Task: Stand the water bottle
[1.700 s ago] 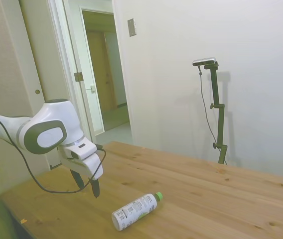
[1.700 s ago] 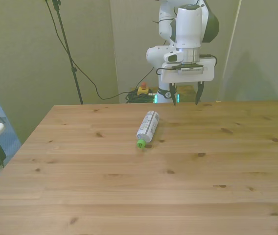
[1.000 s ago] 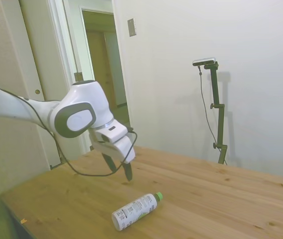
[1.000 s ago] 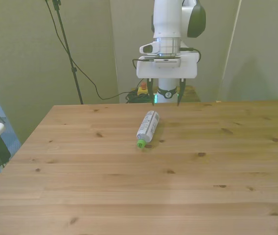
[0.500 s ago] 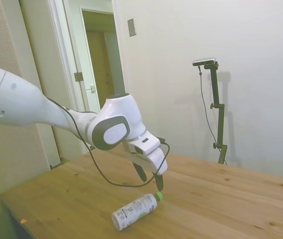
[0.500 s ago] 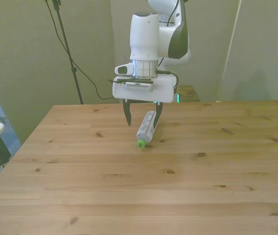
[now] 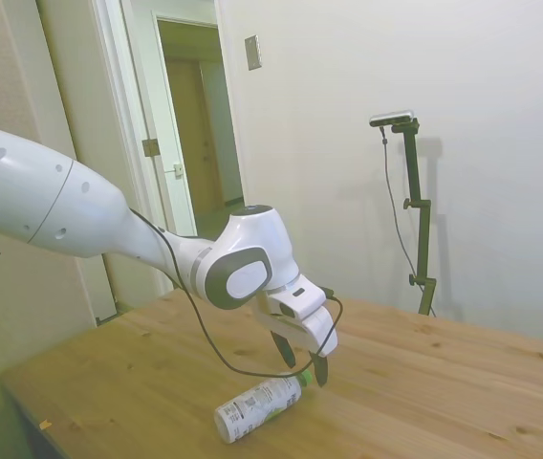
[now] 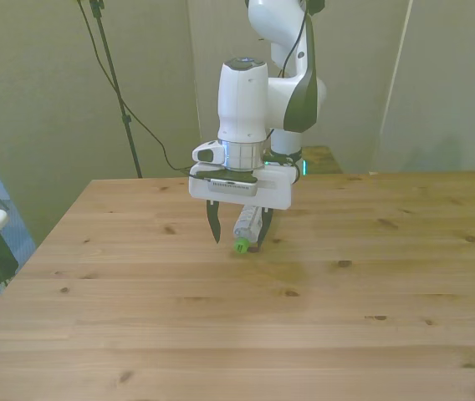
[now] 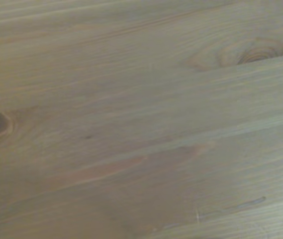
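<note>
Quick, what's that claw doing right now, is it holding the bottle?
Gripper: open, holding nothing; its fingers hang on either side of the green-cap end of the water bottle, which lies on its side on the table.

Side and front views share the table (image 7: 424, 382); wrist sits close above it.

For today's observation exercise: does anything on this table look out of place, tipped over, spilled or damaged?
Yes: the water bottle lies on its side on the wooden table rather than upright, its green cap towards the camera in the front view. The open gripper hangs over its cap end. No spill or damage shows.
</note>
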